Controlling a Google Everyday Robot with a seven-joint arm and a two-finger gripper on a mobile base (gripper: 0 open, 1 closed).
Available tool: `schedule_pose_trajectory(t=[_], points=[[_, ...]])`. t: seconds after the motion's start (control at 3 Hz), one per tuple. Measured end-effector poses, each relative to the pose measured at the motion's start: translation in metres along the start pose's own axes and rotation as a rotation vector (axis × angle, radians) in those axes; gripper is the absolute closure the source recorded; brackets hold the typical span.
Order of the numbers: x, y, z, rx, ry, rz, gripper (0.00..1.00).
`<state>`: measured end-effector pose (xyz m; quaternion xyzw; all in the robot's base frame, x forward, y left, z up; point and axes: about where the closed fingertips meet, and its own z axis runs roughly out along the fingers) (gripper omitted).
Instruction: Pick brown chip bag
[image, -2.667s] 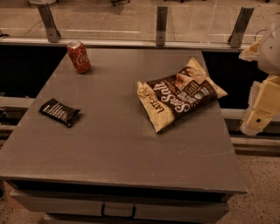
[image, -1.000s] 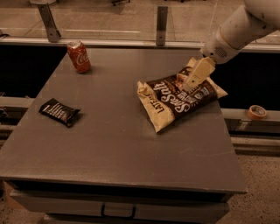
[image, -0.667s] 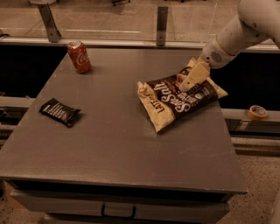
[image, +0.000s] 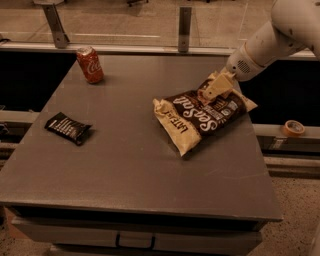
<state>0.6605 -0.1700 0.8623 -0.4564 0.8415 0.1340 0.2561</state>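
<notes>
Camera view, front edge to back:

1. Nearest: front edge of the grey table (image: 125, 170), with a drawer handle (image: 134, 242) on the panel under it.
2. Left side, about mid-depth: small black snack wrapper (image: 67, 128) with white text, lying flat, well apart from everything else.
3. Right of centre: brown chip bag (image: 200, 117) lying on the table top, "Sea Salt" lettering facing up and running diagonally. Its cream near end points toward the front edge. Its far end reaches close to the table's right edge. Biggest item on the table.
4. Gripper (image: 216, 87) is over the bag's far upper part, right at the bag surface. Actual contact cannot be confirmed. Apart or together: cannot tell from this angle.
5. White arm (image: 270, 42) comes in from the upper right corner, angled down and left to the gripper.
6. Off the table to the right, on a lower ledge: 1 roll of tape (image: 293, 128), roughly level with the bag in depth.
7. Far left corner of the table: 1 red soda can (image: 90, 64), upright, well apart from both the bag and the wrapper.
8. Behind the table: a rail (image: 125, 48) with 2 metal posts (image: 185, 27), 1 behind the can, 1 near the table's middle. Pale floor beyond.
</notes>
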Motion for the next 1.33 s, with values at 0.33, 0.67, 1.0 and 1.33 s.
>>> schedule_pose_trajectory(t=[0.33,0.67,1.0,1.33], points=[[-0.028,0.024,-0.024,-0.048,-0.091,-0.052,0.88],[-0.068,0.07,-0.059,-0.135,-0.227,-0.151,1.0],[-0.105,0.109,-0.099,-0.212,-0.369,-0.22,1.0],[-0.146,0.153,-0.153,-0.289,-0.512,-0.251,1.0]])
